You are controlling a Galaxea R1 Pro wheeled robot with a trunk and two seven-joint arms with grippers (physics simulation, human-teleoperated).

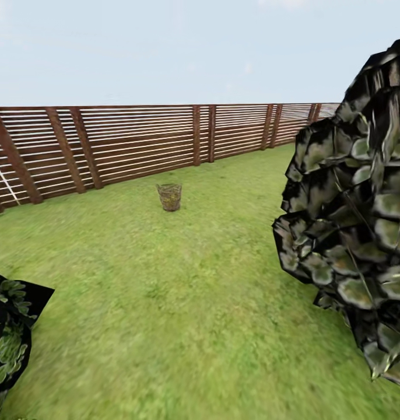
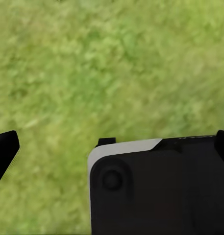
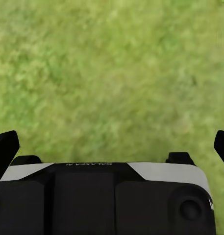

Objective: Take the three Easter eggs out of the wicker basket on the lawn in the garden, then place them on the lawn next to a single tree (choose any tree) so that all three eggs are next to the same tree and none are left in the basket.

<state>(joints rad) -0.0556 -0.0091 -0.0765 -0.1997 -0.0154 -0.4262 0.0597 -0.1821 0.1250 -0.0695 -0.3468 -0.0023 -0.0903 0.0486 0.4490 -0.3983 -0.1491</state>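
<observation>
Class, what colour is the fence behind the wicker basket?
Brown slats on the fence, clearest in the head view.

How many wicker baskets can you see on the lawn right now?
1. The wicker basket stands upright on the lawn near the wooden fence. The foliage at right could hide others.

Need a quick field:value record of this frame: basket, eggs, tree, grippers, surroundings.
basket: wicker basket upright on the lawn, far ahead, short of the fence
eggs: cannot tell, basket too small to see inside
tree: dark leafy crown close on the head view's right; trunk hidden
fence: brown slatted wooden fence along the lawn's far edge
shrub: leafy plant at the near left
left gripper: open, empty, over grass
right gripper: open, empty, over grass
stage: on approach, nothing picked yet
</observation>
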